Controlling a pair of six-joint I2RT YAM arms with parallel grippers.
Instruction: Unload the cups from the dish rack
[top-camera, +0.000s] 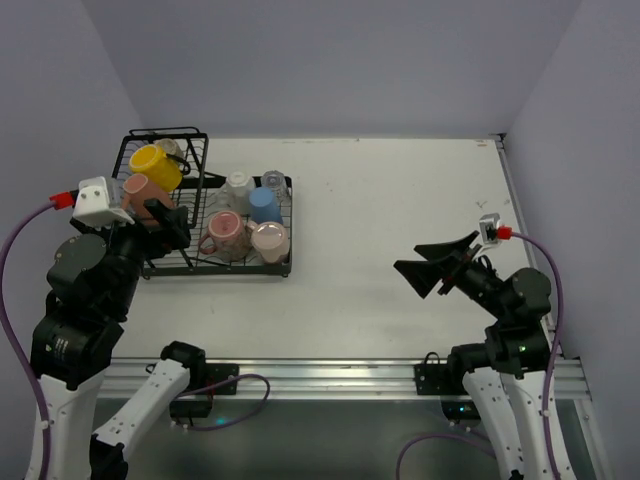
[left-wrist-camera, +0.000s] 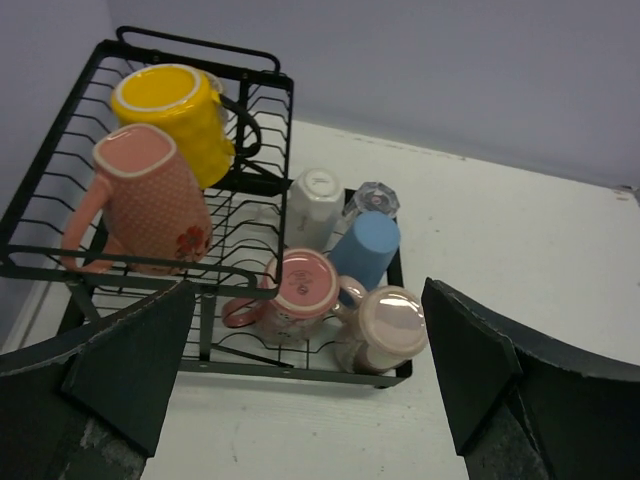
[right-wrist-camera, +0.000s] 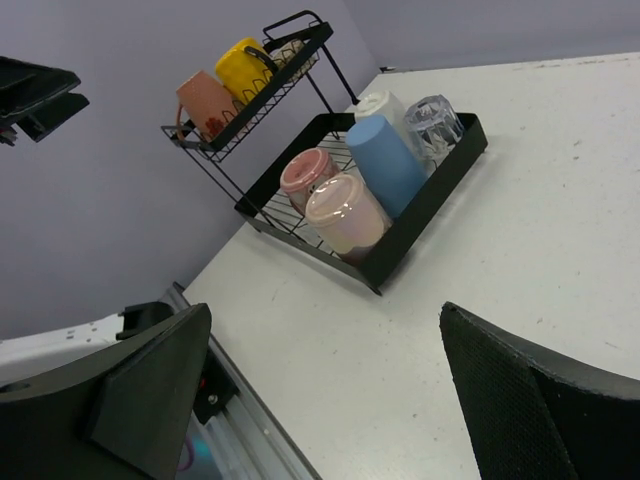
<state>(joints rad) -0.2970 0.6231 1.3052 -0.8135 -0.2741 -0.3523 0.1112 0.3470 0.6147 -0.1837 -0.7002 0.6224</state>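
- Top view: The black wire dish rack (top-camera: 290, 228) is shown at the far left of the white table (top-camera: 400, 200). The left gripper (top-camera: 168, 225) is held at the rack's near edge, jaws spread and empty. The right gripper (top-camera: 428, 263) is held well apart over the table's right side, likewise spread and empty.
- Left wrist view: A ribbed yellow mug (left-wrist-camera: 175, 115) and a dotted pink mug (left-wrist-camera: 150, 200) are seen in the raised basket section. In the low tray section are grouped a flowered pink mug (left-wrist-camera: 300, 285), a beige cup (left-wrist-camera: 390, 320), a blue cup (left-wrist-camera: 365, 250), a white cup (left-wrist-camera: 318, 200) and a clear glass (left-wrist-camera: 375, 197).
- Right wrist view: No cup is seen outside the rack, so the approach to a first pick is judged to be in hand. The next move is judged to call for the left jaws being moved forward around one cup's body, probably a cup in the raised basket, clear of the wires.
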